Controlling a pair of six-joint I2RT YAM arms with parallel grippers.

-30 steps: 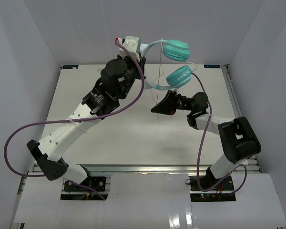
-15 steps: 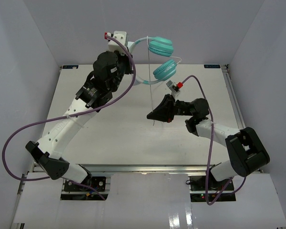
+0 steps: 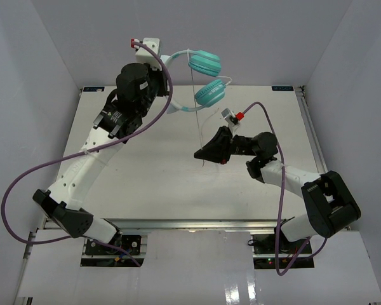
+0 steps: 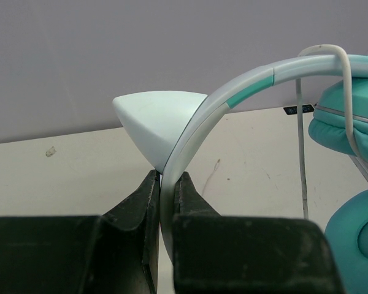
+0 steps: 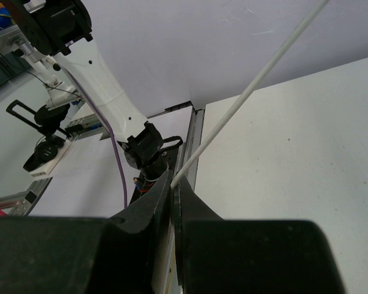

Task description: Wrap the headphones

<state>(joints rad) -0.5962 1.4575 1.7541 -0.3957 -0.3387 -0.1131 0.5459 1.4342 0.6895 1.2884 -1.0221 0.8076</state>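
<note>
Lifted above the far end of the bench, the teal headphones hang from my left hand, which is clamped on the pale headband. My right hand pinches the thin white cord lower down and draws it taut. One strand crosses the headband beside the ear cups. By my reading the wrap is barely begun, with most of the cord yet to be wound.

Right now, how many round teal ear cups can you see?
2. The upper cup is near the top of the overhead view. The lower cup sits just below it, slightly to the right. Both are up in the air, and none seems hidden.
</note>
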